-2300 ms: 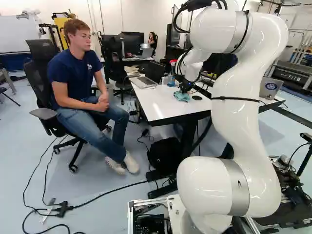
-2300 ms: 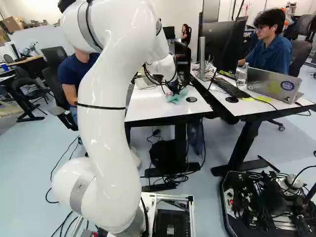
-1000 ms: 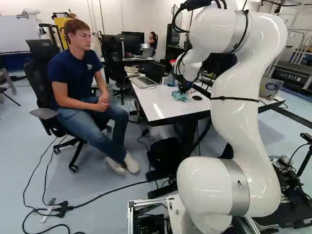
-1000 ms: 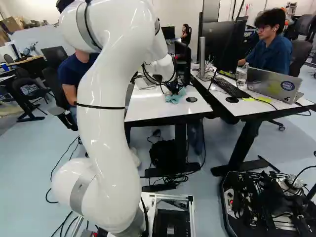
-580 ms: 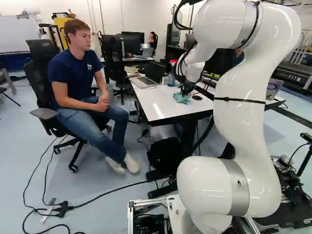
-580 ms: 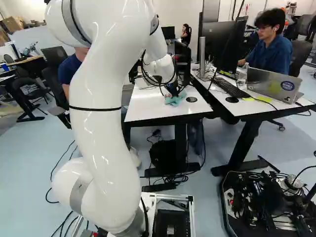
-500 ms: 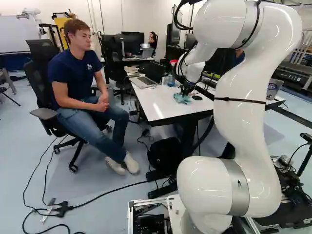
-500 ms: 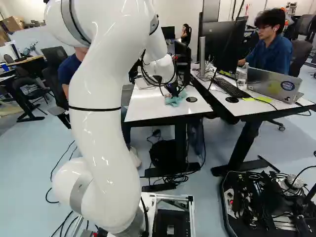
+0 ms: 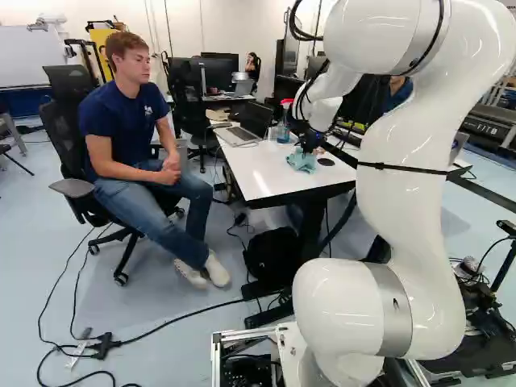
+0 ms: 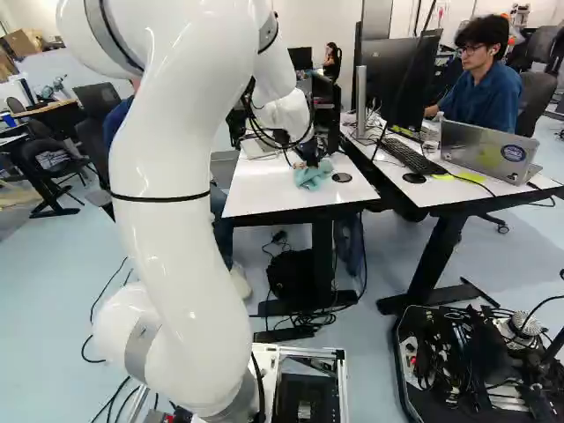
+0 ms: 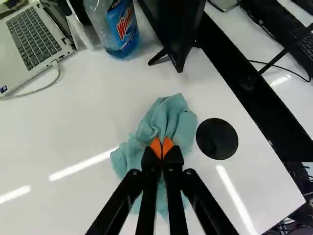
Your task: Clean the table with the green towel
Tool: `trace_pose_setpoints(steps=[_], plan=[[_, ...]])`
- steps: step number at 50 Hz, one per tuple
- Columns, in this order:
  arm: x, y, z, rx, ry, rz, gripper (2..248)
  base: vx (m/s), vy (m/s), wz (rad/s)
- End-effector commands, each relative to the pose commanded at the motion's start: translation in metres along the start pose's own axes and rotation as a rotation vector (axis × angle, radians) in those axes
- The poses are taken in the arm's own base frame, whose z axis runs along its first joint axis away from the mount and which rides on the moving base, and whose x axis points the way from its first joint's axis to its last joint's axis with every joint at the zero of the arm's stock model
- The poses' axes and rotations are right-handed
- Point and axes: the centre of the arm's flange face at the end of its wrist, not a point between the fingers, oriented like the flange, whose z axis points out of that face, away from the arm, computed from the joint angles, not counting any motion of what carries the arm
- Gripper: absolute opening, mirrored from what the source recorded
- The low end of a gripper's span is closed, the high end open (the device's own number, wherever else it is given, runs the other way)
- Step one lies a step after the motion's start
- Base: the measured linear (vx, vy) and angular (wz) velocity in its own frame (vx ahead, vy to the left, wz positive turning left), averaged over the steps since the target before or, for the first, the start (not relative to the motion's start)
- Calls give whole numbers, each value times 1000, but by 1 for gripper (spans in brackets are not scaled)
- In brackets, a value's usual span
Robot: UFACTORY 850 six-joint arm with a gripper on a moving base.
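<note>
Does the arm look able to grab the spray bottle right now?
Probably not as things stand: the jaws are shut on the green towel and would likely have to release it first. Otherwise bare tabletop leads to the spray bottle.

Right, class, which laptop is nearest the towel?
The laptop whose keyboard shows, on the same table as the towel; the laptop with the blue sticker is on the neighbouring desk.

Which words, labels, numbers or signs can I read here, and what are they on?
"Windex": blue label on the clear bottle of blue liquid.
Too small or blurred: round blue sticker on the grey laptop lid; small blue sticker on the open silver laptop; white lettering on dark equipment.
</note>
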Motion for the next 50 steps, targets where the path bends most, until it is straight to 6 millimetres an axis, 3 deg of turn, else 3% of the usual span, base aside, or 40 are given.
trace_pose_setpoints(steps=[21,50], plan=[[1,3,-34,-3,30,4,25,0,0,0],[-29,14,-102,-16,23,20,25,0,0,0]])
